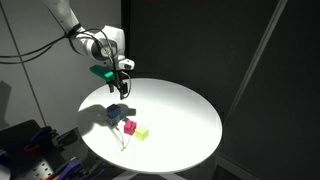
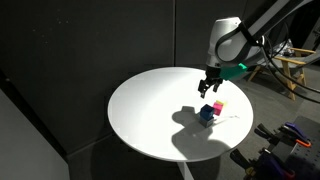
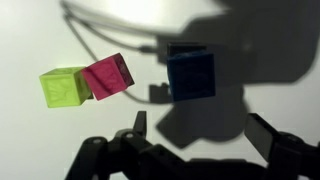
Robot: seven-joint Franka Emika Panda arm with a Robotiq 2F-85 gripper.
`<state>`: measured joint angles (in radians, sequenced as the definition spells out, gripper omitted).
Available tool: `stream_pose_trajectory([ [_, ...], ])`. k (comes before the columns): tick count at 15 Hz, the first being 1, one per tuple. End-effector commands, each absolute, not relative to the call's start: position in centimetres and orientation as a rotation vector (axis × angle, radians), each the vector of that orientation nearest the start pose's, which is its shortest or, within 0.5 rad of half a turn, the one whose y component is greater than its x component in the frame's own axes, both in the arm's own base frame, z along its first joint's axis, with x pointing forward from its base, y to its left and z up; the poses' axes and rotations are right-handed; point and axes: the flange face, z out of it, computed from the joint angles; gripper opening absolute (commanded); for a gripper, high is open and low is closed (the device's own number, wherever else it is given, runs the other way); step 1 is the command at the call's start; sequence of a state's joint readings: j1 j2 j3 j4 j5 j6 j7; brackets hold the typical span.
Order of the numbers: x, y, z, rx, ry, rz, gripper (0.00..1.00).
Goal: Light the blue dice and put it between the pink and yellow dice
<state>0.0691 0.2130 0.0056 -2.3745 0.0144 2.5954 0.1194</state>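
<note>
A blue dice (image 3: pixel 191 72) lies on a grey dice on the round white table (image 1: pixel 180 110), with a pink dice (image 3: pixel 108 77) and a yellow-green dice (image 3: pixel 64 87) touching each other beside it. All show in both exterior views: blue (image 1: pixel 117 113) (image 2: pixel 206 112), pink (image 1: pixel 129 127) (image 2: pixel 217 105), yellow (image 1: pixel 141 132) (image 2: pixel 221 101). My gripper (image 3: pixel 195 135) (image 1: pixel 122 82) (image 2: pixel 211 83) hovers above the blue dice, open and empty, its fingers apart on either side of its shadow.
The table edge (image 2: pixel 235 140) curves near the dice. A thin cable's shadow lies on the table past the pink dice. Dark walls stand behind the table. Equipment stands beyond the edge (image 1: pixel 30 145) (image 2: pixel 290 140).
</note>
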Motion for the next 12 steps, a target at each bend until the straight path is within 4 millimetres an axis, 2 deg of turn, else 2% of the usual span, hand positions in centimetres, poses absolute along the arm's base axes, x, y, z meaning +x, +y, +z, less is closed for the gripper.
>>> stream_pose_trajectory([
  [1,50.2,4.1,23.2,-3.154,0.112,-0.039,1.0],
  [12,49.4,3.8,20.4,-3.153,0.105,0.009,1.0],
])
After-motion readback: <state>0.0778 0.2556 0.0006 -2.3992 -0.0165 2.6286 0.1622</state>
